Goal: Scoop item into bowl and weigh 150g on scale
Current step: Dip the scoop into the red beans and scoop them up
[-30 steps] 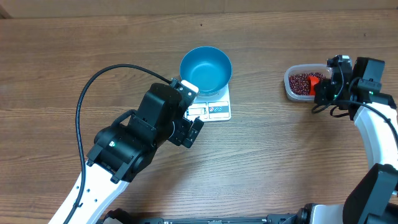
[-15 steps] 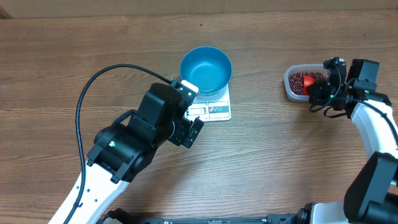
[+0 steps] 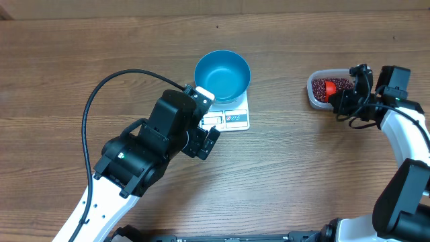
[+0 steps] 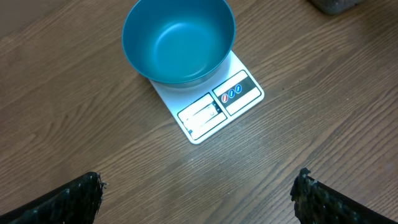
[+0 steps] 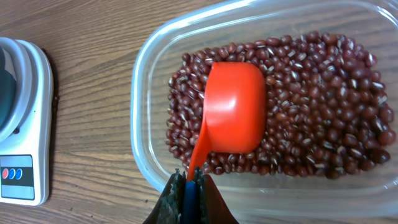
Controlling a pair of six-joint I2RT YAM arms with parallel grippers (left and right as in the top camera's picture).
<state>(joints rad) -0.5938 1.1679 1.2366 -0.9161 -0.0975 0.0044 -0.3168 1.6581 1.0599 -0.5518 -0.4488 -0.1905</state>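
At right, the right hand [image 5: 188,183] pinches the handle of an orange-red plastic scoop [image 5: 233,106] lying on dark red beans [image 5: 311,112] in a clear plastic tub [image 5: 138,124] — the left hand [image 4: 198,202] gapes wide, empty, near the round blue plastic bowl [image 4: 177,40] atop the flat white scale [image 4: 217,102]

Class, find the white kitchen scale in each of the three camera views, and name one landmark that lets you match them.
Overhead: scale just above centre, under the blue bowl.
Left wrist: scale at upper centre, blue bowl on it.
Right wrist: scale at the far left edge, cut off, left of the tub holding the scoop.
Shared landmark: the scale's coloured buttons.
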